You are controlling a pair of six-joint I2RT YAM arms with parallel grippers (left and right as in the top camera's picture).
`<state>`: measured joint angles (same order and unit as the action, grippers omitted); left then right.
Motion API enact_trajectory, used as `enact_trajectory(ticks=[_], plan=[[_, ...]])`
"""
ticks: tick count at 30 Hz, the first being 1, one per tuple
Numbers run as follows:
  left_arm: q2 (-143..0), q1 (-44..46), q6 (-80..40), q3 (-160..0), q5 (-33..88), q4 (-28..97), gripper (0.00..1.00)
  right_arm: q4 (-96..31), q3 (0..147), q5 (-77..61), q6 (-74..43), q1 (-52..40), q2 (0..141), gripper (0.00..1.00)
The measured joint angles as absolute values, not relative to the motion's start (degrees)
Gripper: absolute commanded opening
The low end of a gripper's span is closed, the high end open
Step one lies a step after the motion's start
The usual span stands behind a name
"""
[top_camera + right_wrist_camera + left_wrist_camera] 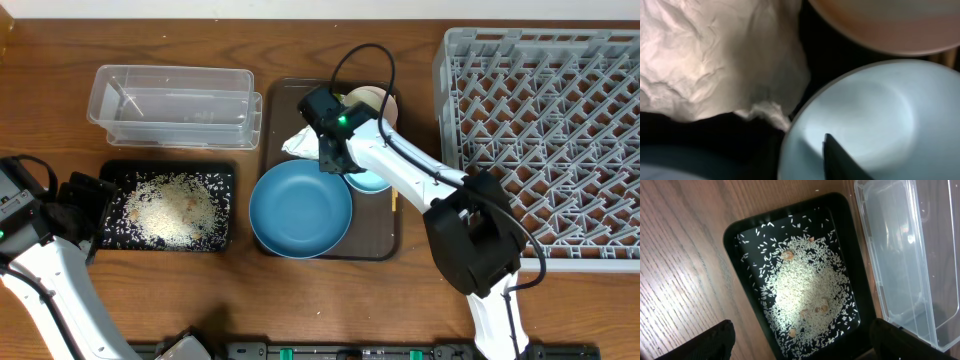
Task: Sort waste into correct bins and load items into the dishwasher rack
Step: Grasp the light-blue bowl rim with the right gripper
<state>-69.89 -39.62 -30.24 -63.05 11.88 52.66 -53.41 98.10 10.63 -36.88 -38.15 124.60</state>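
On the brown serving tray (pixel 275 95), my right gripper (pixel 335 158) is down over the near-left rim of the small light blue bowl (pixel 372 181) (pixel 870 110). One dark finger (pixel 840 160) stands inside the bowl, a little apart from its wall; the other is lost in the dark outside the rim. The crumpled white napkin (pixel 300 143) (pixel 715 55) lies just beside it. The pinkish cup (pixel 375 100) (pixel 890 25) sits behind the bowl, and the large dark blue bowl (pixel 300 210) to its left. My left gripper (pixel 85 205) (pixel 800 350) hangs open above the black tray (pixel 735 235) of rice (pixel 805 285).
The clear container (pixel 175 100) (pixel 905 255) stands behind the black tray (pixel 228 175), holding nothing I can make out. The grey dishwasher rack (pixel 545 130) fills the right side of the table. Several small brown bits lie among the rice.
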Motion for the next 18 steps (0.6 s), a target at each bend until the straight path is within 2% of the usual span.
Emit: enact_trajectory(ticks=[4, 8, 12, 18], plan=[[-69.9, -39.6, -30.2, -63.0, 11.9, 52.7, 0.88, -53.7, 98.1, 10.3, -36.9, -38.6, 124.6, 0.20], [-69.9, -39.6, -30.2, -63.0, 11.9, 52.7, 0.88, -53.5, 98.1, 10.2, -36.9, -38.8, 124.6, 0.14], [-69.9, -39.6, -30.2, -63.0, 11.9, 52.7, 0.88, -53.5, 98.1, 9.7, -36.9, -38.9, 124.6, 0.01], [-69.9, -39.6, -30.2, -63.0, 11.9, 52.7, 0.88, -53.7, 98.0, 9.5, -36.8, -38.9, 122.9, 0.01]])
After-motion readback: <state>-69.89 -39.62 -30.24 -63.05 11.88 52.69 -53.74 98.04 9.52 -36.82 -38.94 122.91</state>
